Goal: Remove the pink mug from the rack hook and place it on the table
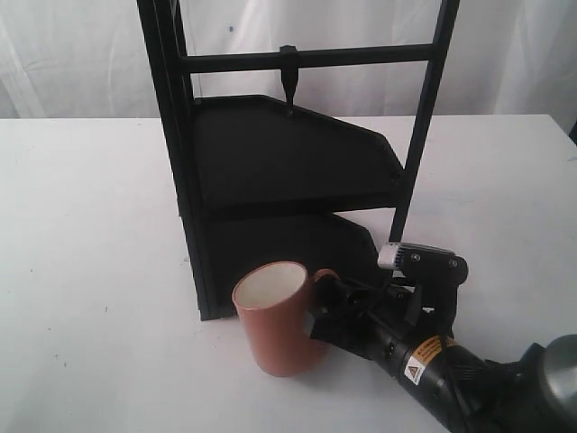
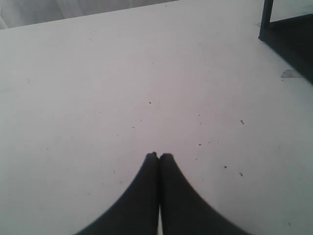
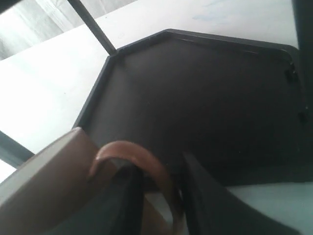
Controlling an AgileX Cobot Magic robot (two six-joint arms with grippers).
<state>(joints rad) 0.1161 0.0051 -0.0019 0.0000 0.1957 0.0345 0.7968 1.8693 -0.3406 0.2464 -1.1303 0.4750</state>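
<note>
The pink mug leans to the left, low at the white table, just in front of the black rack, its cream inside showing. My right gripper reaches in from the lower right and straddles the mug's thin handle. One finger sits inside the loop and the other outside. The jaws stand wider than the handle, with a sliver of table visible between, so the right gripper is open. The left gripper is shut on nothing, over bare table, and is out of the exterior view.
The rack's empty hook hangs from its upper crossbar, well above the mug. Its two angled shelves fill the space right behind the mug. A rack corner shows at the edge of the left wrist view.
</note>
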